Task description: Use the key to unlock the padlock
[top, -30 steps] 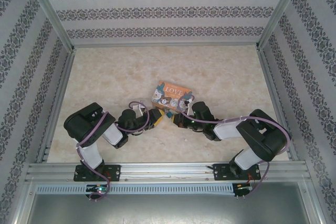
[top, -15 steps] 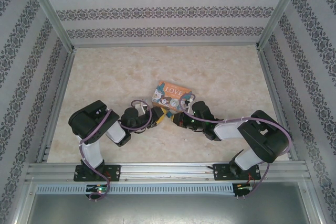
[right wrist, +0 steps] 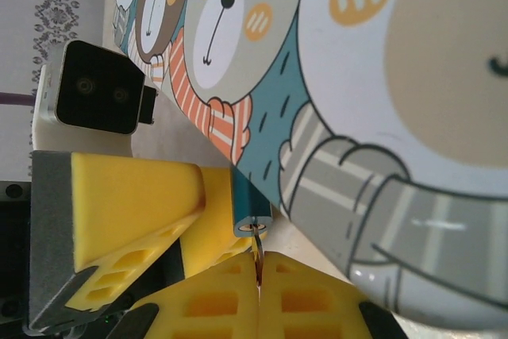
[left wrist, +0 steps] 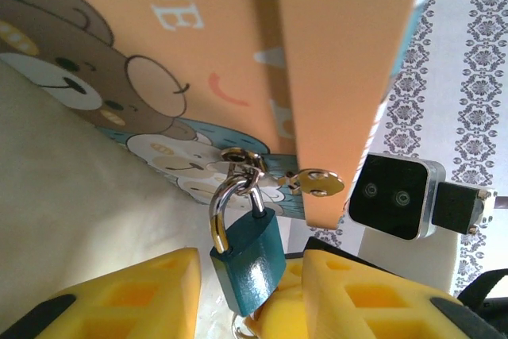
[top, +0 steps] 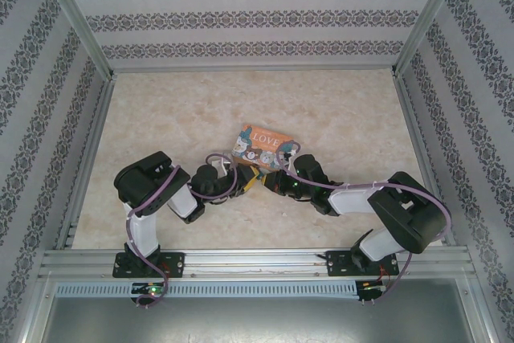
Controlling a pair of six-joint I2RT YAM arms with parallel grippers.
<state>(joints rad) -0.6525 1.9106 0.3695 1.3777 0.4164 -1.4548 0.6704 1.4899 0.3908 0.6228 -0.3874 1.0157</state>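
Yellow padded fingers of the left gripper point(left wrist: 252, 279) stand on either side of the padlock point(left wrist: 248, 263), close against its body. Whether they already press on it I cannot tell, since a sliver of gap seems to show on one side. The placing makes sense as a brace: the padlock hangs loose by its shackle point(left wrist: 228, 200) from the small hasp point(left wrist: 242, 160) on the front edge of the tin box point(left wrist: 143, 53), and it would likely swing away from any push unless steadied. The right gripper point(right wrist: 259, 266) faces it from the opposite side, fingers pressed shut on the key point(right wrist: 257, 245). Only a thin silvery blade sticks out between the pads, aimed straight at the padlock's underside, where the keyhole should be. The tip looks to be at or just inside it, though how deep I cannot tell. From above, both grippers meet nose to nose at the near edge of the tin box on the marbled table point(top: 337, 110). The padlock is small, with a glossy teal-blue body, rounded corners and a bright silvery U-shaped shackle. The shackle is closed and threaded through the hasp, and the padlock hangs a little tilted.
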